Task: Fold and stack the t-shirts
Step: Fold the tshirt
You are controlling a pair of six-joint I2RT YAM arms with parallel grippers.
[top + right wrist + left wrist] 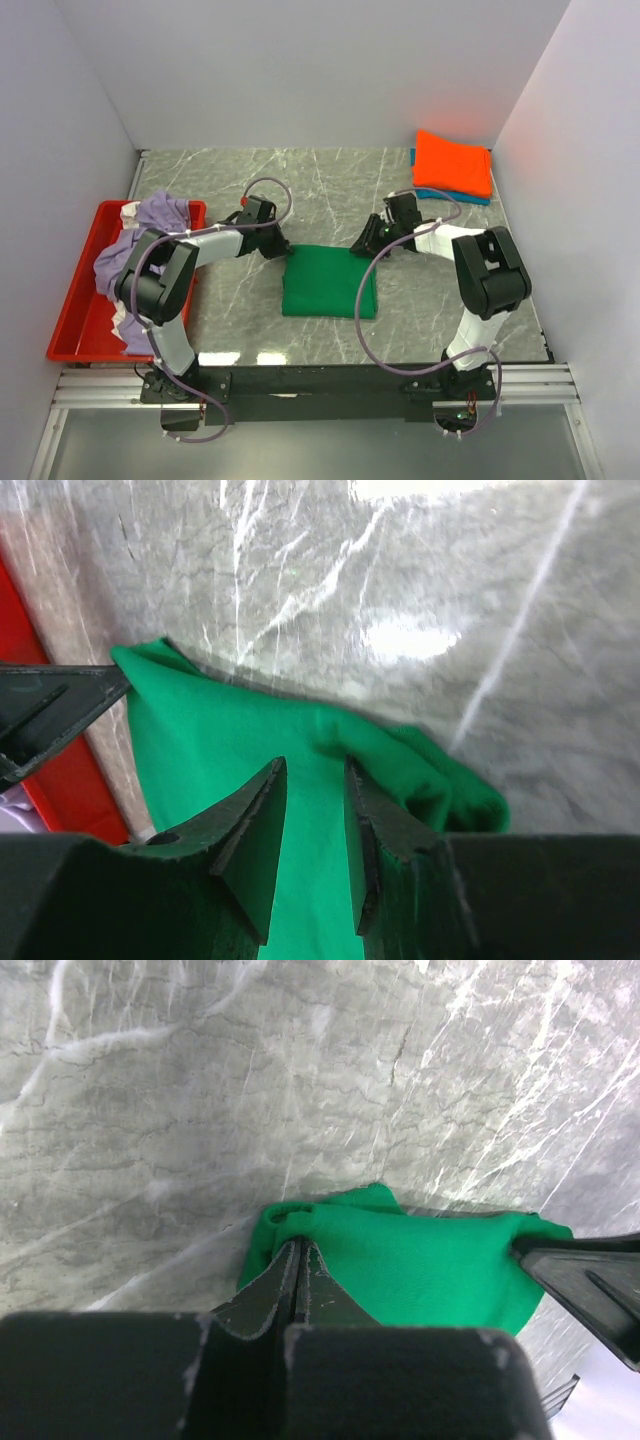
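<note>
At the far-left corner of the folded green t-shirt [328, 282], the left gripper [297, 1250] is closed, tips touching cloth. The right gripper [312, 765] sits jaws apart at the far-right corner.

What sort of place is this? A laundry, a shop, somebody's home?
Probably a robot test booth in a lab, not a laundry: bare white walls box in one marble-look table, two arms are mounted on a metal frame, and a green t-shirt lies folded between them.
</note>
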